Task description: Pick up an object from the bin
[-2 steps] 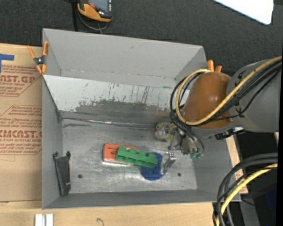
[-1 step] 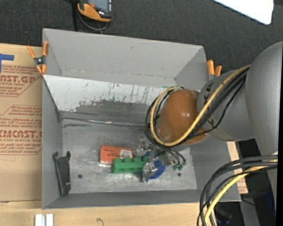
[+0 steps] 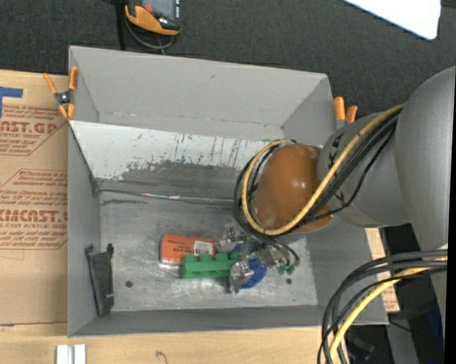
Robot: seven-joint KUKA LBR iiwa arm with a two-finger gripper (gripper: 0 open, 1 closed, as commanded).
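At the left near corner of the bin (image 3: pixel 194 100) we see a black strip (image 3: pixel 101 279), well apart from the rest. Mid-floor lies an orange packet (image 3: pixel 178 248), with a green block (image 3: pixel 206 266) touching its near right side. The gripper (image 3: pixel 243 267) is low at that block's right end, by a blue thing (image 3: pixel 255 275); we cannot tell whether it is apart or together. We judge this the grasping step. Next comes a sure clamp, then a straight lift.

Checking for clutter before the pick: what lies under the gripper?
A blue rounded thing shows beneath the gripper, by the green block at its right end. The rest of it, and that end of the block, are covered by the gripper.
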